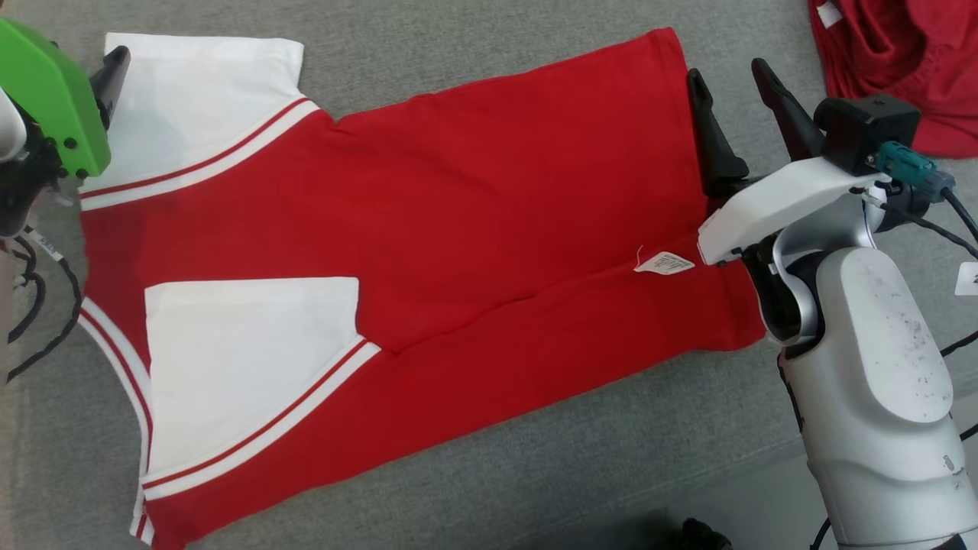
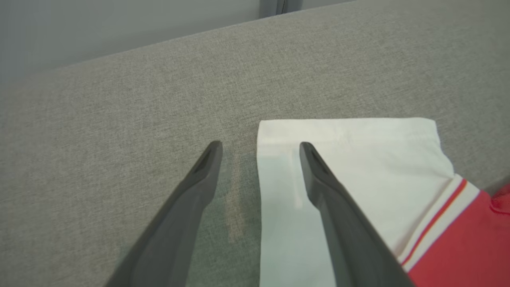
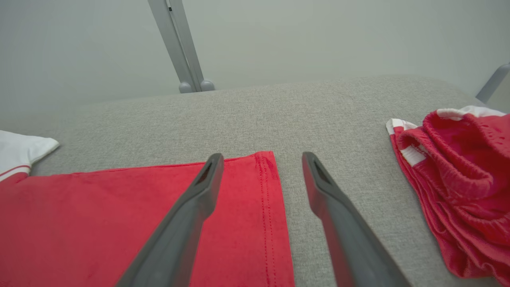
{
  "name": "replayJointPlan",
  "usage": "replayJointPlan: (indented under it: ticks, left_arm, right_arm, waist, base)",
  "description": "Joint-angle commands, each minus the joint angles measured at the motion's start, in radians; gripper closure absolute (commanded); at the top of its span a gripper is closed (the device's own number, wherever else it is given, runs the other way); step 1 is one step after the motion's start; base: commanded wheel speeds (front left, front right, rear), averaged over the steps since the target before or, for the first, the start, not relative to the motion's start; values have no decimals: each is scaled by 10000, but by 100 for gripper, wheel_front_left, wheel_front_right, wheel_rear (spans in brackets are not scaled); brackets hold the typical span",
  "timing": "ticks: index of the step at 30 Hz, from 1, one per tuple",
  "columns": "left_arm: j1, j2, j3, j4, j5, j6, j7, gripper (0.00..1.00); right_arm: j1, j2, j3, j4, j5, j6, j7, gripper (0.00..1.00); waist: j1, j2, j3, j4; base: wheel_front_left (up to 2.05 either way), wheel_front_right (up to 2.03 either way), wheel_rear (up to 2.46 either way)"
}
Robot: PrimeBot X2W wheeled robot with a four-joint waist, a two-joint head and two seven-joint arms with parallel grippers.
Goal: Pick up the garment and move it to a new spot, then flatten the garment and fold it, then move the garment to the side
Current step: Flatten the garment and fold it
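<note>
- The garment (image 1: 474,198) lies spread on the grey surface (image 1: 535,458). Its long axis runs left to right, with the sleeves at its left end and the hem at its right end.
- The left gripper (image 2: 259,149), wide and empty, stands across the edge of the garment's far white sleeve (image 2: 358,159).
- The right gripper (image 3: 261,159), also wide and empty, stands across the garment's hem (image 3: 267,199). Each arm is near its own end.
- I count one spread garment, two grippers, and one crumpled red cloth (image 1: 901,61) beyond the hem.

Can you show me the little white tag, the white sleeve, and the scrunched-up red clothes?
little white tag (image 1: 665,263), head view, middle of the tag.
white sleeve (image 2: 378,167), left wrist view, flat part behind the cuff.
scrunched-up red clothes (image 3: 458,179), right wrist view, the thick rolled fold.
</note>
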Motion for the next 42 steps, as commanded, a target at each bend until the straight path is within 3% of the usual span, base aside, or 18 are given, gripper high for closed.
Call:
replayJointPlan:
  ticks: [1, 10, 11, 12, 13, 22, 29, 39, 40, 41, 42]
  left_arm:
    - [-182, 144, 79, 96, -132, -7, 55, 0]
    - [-120, 242, 11, 347, -219, 124, 381, 0]
    - [-130, 234, -4, 335, -195, 142, 350, 47]
    - [-148, 222, -9, 317, -168, 156, 266, 62]
    - [-174, 189, -8, 299, -144, 154, 191, 100]
    - [-453, -303, -174, 95, -127, 68, -738, 100]
    - [-562, -767, -616, -134, -331, -45, -1302, 100]
    - [-597, -940, -1246, -652, -865, -96, -1626, 100]
    - [-601, -930, -1316, -696, -914, -95, -1656, 100]
    - [-607, -916, -1369, -734, -967, -96, -1666, 100]
    - [-615, -897, -1447, -764, -1015, -97, -1707, 100]
  right_arm:
    - [-166, -49, 36, 80, 42, -16, -84, 0]
    - [-519, -153, 177, 379, 26, -16, -226, 0]
    - [-586, -187, 259, 432, 0, -16, -206, 0]
    - [-659, -220, 331, 471, -6, -16, -170, 0]
    - [-768, -289, 429, 521, -7, -16, -130, 0]
    - [-2282, -1495, 1342, 1674, -222, -16, 844, 0]
    - [-3255, -2413, 2622, 3198, 364, -17, 1940, 0]
    - [-4130, -2933, 4129, 4828, 1372, -17, 2725, 0]
    - [-4217, -2962, 4241, 4998, 1467, -17, 2792, 33]
    - [-4277, -2981, 4335, 5128, 1552, -17, 2842, 51]
    - [-4344, -3006, 4437, 5299, 1670, -17, 2888, 61]
  waist:
    - [-1, 0, 461, -469]
    - [-1, 0, 567, -567]
    - [-1, 0, 571, -562]
    - [-1, 0, 571, -556]
    - [-1, 0, 568, -541]
    - [-1, 0, 317, 35]
    - [-1, 0, 95, 782]
    - [-1, 0, -41, 1404]
    - [-1, 0, -53, 1448]
    - [-1, 0, -61, 1479]
    - [-1, 0, -74, 1519]
  base:
    - [0, 0, 0]
    - [0, 0, 0]
    - [0, 0, 0]
    - [0, 0, 0]
    - [0, 0, 0]
    - [0, 0, 0]
    - [0, 0, 0]
    - [0, 0, 0]
    - [0, 0, 0]
    - [0, 0, 0]
    - [0, 0, 0]
